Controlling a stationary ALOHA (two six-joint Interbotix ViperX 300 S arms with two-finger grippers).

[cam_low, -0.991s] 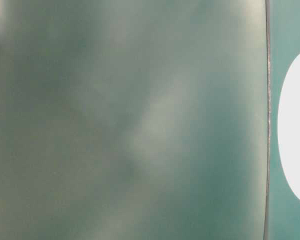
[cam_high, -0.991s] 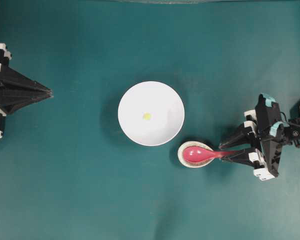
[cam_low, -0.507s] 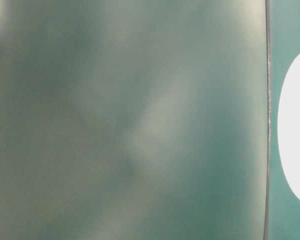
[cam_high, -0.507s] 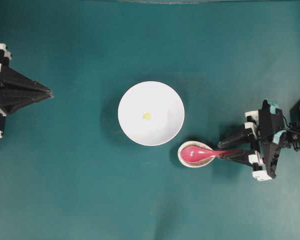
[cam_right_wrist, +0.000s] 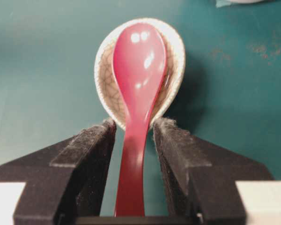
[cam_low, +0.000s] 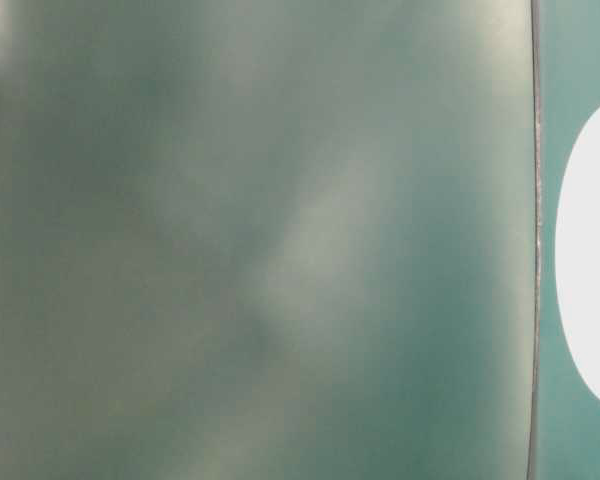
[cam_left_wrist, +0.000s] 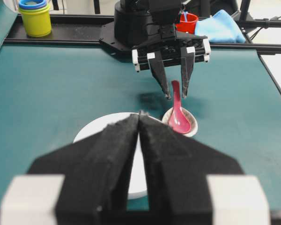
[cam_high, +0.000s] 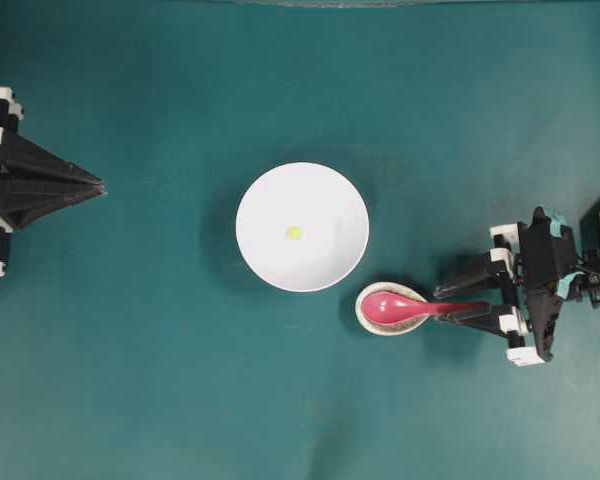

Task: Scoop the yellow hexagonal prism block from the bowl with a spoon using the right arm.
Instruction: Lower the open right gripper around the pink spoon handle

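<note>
Pink-red spoon [cam_right_wrist: 138,93] handle, we note, runs lengthwise between the right claw's [cam_right_wrist: 133,136] spread fingers, not yet pinched, scoop pointing away

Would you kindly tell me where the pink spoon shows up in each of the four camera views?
Overhead: spoon right of centre, just below the bowl's lower right rim.
Table-level: not in it.
Left wrist: spoon upper middle, between the far arm's jaws.
Right wrist: spoon centre, running down between the jaws.
Shared landmark: the speckled rest under its scoop.
</note>
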